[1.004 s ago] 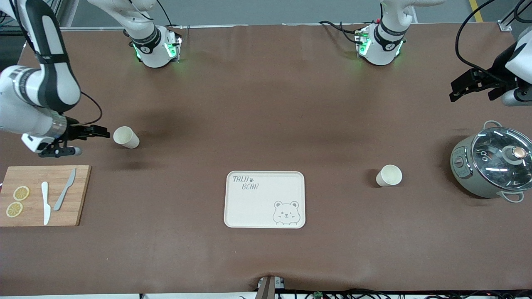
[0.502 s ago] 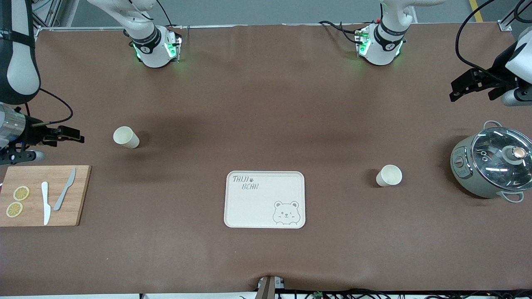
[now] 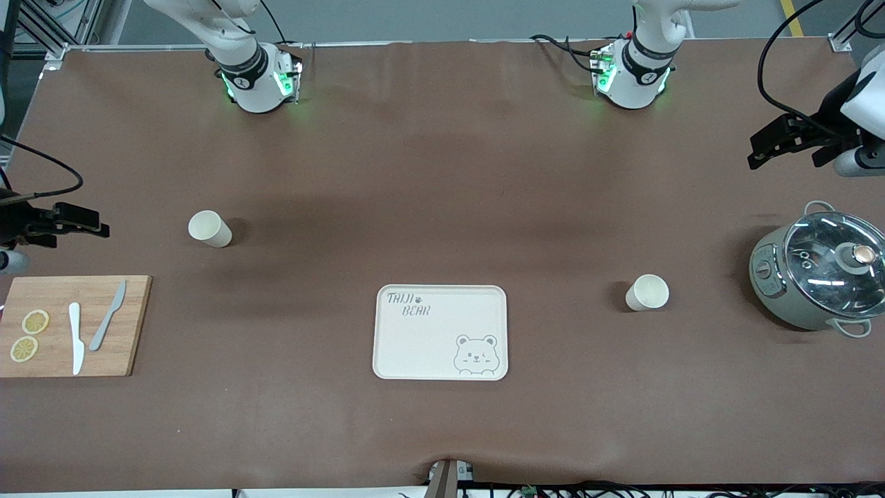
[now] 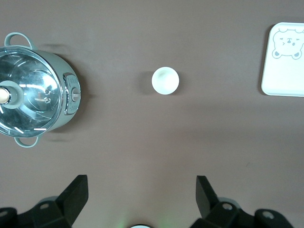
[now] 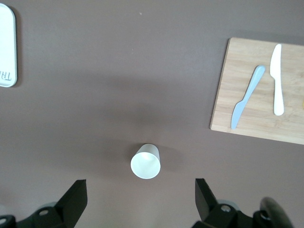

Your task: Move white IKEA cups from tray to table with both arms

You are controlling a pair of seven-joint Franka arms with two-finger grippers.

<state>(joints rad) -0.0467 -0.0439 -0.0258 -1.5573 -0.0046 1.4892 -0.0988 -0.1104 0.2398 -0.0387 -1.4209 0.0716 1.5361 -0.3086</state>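
Meanwhile the right arm's tool (image 3: 86,227) has drawn away from the cup (image 3: 209,229) at the right arm's end of the table (image 3: 429,180): a second ago its tips were just beside that cup, half a second ago they were near it, and now they sit well apart from it, at the table's edge, above the table just past the wooden board (image 3: 75,325). Its fingers (image 5: 76,202) stand wide apart in the right wrist view, with nothing between them, and the cup (image 5: 146,161) stands upright on the bare table. That cup has not shifted across the three moments.

The other cup (image 3: 647,292) stands where it did, upright, between the bear-print tray (image 3: 440,333) and the lidded pot (image 3: 819,270), nearer the pot. The tray holds nothing and lies nearer the front camera than either cup.

The left arm's tool (image 3: 767,149) waits in the same place, up over the left arm's end of the table beside the pot. In the left wrist view its fingers (image 4: 75,195) are spread wide and empty, and the cup (image 4: 165,80) lies between pot (image 4: 33,92) and tray (image 4: 285,59).

On the board lie two knives (image 3: 93,326) and two lemon slices (image 3: 29,335), unmoved.
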